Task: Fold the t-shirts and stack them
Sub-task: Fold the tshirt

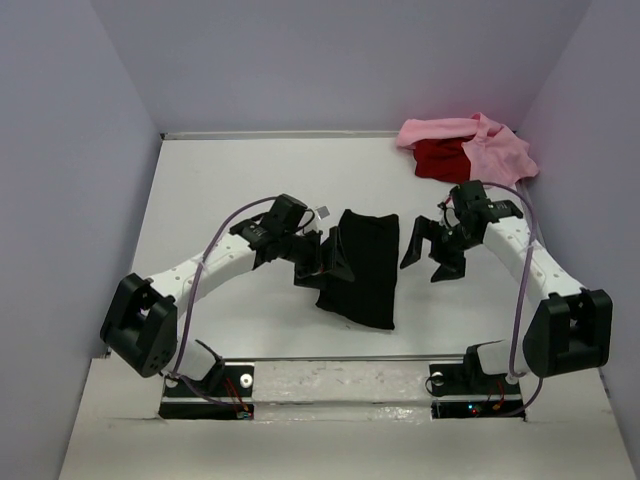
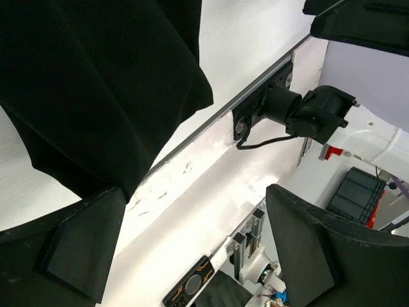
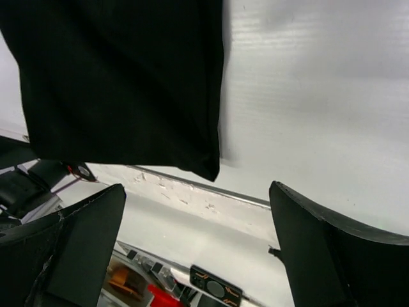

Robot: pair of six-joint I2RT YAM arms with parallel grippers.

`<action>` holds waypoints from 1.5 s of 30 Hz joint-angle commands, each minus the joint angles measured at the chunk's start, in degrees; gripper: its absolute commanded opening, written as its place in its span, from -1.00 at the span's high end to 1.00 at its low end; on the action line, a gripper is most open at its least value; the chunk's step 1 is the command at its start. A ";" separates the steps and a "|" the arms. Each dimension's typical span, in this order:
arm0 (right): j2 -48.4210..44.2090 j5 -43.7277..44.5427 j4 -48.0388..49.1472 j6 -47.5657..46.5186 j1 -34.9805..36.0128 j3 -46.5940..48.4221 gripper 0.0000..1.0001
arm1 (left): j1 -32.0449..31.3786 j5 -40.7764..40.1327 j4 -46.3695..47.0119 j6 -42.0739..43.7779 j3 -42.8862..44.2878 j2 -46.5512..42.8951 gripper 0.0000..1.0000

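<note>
The black t-shirt (image 1: 365, 265) lies mid-table (image 1: 230, 180) as a long narrow panel, sides tucked in, running from the far end toward the near edge at a slight slant. The left gripper (image 1: 322, 262) sits at its left edge and the right gripper (image 1: 430, 255) hangs just off its right edge, so the shirt is between the two. Both are spread wide with nothing in them. The left wrist view confirms it: the fingers are splayed, there is open space at the left gripper (image 2: 192, 256), and the black cloth (image 2: 96, 83) lies flat beyond, not pinched. The right wrist view shows the same, with the right gripper (image 3: 198, 249) gaping and the shirt's hem corner (image 3: 121, 77) resting on the white surface.

At the far right corner, the pink t-shirt (image 1: 490, 145) and the red t-shirt (image 1: 438, 160) sit in a rumpled heap, pink draped over red, well apart from the arms. Neither looks folded at all.

By the look of it, this is early going. The black shirt is narrowed lengthwise but probably needs at least one more fold across to make a compact packet. After that come two whole shirts to spread, fold and stack on top. One is part-done, two are untouched, and there is no stack yet.
</note>
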 commanded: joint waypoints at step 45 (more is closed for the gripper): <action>20.50 -12.73 37.49 7.41 0.41 -0.35 -0.39 | 16.77 -8.68 2.10 11.26 6.07 17.73 -0.98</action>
